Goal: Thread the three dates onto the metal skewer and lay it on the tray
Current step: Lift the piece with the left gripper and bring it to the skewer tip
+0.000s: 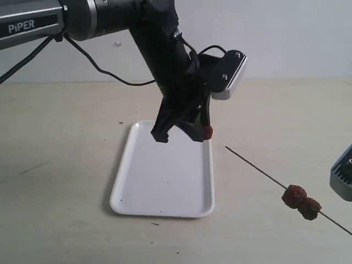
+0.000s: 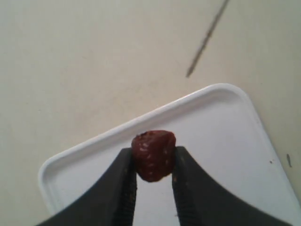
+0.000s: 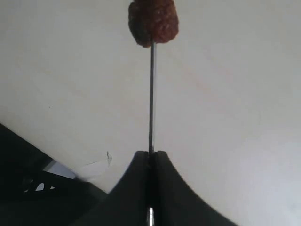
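One date is held by the left gripper above the tray. The metal skewer, carrying two dates, is clamped by the right gripper.

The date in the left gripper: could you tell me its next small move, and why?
Probably carry the third date, pinched in the left gripper over the tray, toward the skewer tip: two dates are already threaded, the tip is bare, and the right gripper clamps the skewer.
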Motion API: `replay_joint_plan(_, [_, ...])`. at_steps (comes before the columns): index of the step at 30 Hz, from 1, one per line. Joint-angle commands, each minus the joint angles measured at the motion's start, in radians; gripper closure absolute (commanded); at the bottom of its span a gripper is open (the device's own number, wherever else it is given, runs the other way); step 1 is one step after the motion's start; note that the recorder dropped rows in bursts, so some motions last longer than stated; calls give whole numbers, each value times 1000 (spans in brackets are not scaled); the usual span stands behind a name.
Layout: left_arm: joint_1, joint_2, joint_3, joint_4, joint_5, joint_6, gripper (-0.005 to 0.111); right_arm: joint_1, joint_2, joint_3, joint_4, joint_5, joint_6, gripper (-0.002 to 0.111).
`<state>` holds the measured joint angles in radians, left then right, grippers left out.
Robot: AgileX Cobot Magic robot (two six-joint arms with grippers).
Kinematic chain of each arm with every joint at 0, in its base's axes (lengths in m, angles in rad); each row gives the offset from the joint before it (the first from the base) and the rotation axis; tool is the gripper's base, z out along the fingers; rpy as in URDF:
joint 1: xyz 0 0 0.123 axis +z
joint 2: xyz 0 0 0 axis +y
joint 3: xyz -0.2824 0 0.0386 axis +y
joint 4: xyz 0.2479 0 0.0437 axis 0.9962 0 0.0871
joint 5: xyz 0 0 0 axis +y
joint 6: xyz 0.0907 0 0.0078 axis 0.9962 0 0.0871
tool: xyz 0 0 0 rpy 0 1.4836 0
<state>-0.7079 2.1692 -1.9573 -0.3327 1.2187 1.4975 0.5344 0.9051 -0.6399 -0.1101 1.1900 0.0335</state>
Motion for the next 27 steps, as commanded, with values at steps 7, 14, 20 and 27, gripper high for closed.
replay_joint_plan(7, [1,-44,97,-12,2,108,80,0,28,-6,34,-15,-76,108])
replay_joint_plan(14, [1,-44,97,8,2,130,80,0,57,-6,30,-56,-102,108])
replay_joint_plan(20, [1,-44,97,8,2,144,80,0,63,-6,28,-101,-118,108])
replay_joint_plan(27, [1,-44,97,8,2,156,80,0,63,-6,23,-131,-118,108])
